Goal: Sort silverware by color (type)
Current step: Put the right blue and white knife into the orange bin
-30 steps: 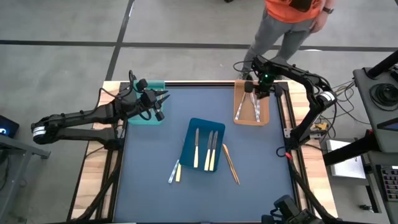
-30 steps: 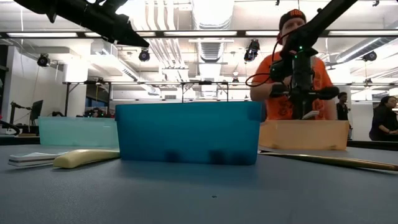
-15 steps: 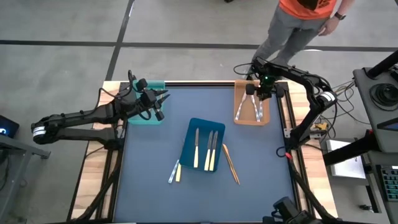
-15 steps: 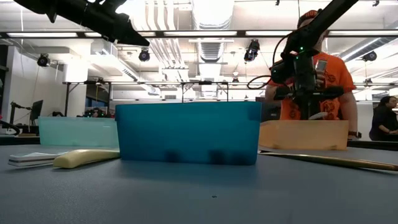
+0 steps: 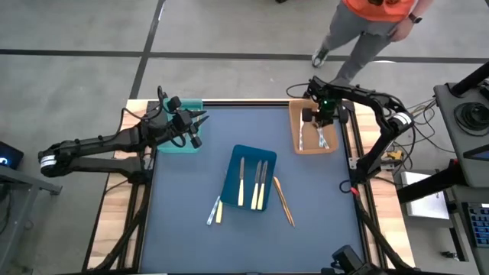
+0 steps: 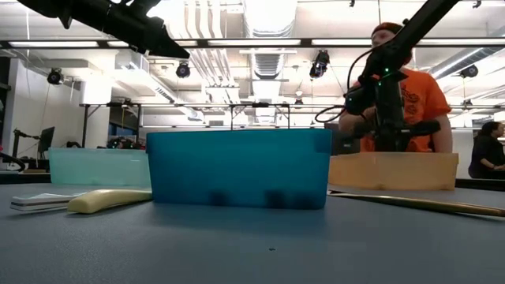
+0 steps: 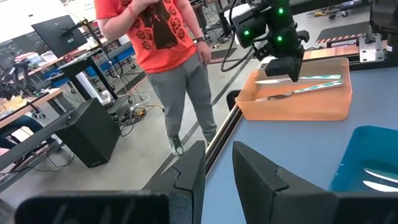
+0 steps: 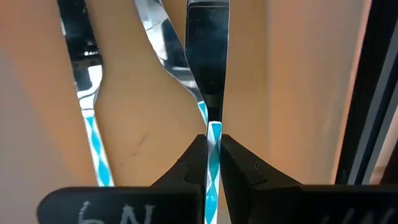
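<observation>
Right hand [image 8: 212, 163] pinches blue-striped knife [image 8: 209, 74], blade pointing straight away, over orange tray [image 5: 294, 130].

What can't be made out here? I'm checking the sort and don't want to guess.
- Teal tray: contents hidden by left gripper in high view.
- Blue tray: wall hides contents in low view.
- Orange tray: same in low view.
- Pair beside blue tray: types too small, high view.

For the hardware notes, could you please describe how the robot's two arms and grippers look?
Both are dark, slender jointed arms with black cables; each shows a white band on one segment. The left gripper has two dark angular fingers. The right gripper carries glowing green lights on its wrist.
</observation>
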### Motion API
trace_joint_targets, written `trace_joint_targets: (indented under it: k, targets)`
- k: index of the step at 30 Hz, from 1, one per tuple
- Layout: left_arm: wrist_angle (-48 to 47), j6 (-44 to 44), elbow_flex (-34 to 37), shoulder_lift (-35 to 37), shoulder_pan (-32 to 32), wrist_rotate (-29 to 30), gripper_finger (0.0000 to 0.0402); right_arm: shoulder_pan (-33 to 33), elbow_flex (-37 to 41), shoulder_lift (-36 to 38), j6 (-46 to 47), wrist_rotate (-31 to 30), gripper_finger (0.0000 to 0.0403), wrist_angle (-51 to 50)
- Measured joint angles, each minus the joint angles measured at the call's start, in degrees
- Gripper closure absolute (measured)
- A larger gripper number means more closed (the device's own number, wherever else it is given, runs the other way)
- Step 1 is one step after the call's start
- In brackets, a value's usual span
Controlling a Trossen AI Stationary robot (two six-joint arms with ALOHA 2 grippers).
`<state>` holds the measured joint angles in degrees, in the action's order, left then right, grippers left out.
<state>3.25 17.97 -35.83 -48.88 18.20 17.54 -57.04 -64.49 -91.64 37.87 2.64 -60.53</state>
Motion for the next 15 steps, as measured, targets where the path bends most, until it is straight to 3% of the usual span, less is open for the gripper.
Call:
trace_joint_targets:
  k: [9,15]
  targets:
    - [0.0,0.2,0.0,0.0,0.0,0.0,0.0338,1.7,2.3,0.0,-0.6,-1.8,0.0383,2.0]
    - [0.0,0.2,0.0,0.0,0.0,0.0,0.0338,1.7,2.1,0.0,-0.4,-2.3,0.0356,3.0]
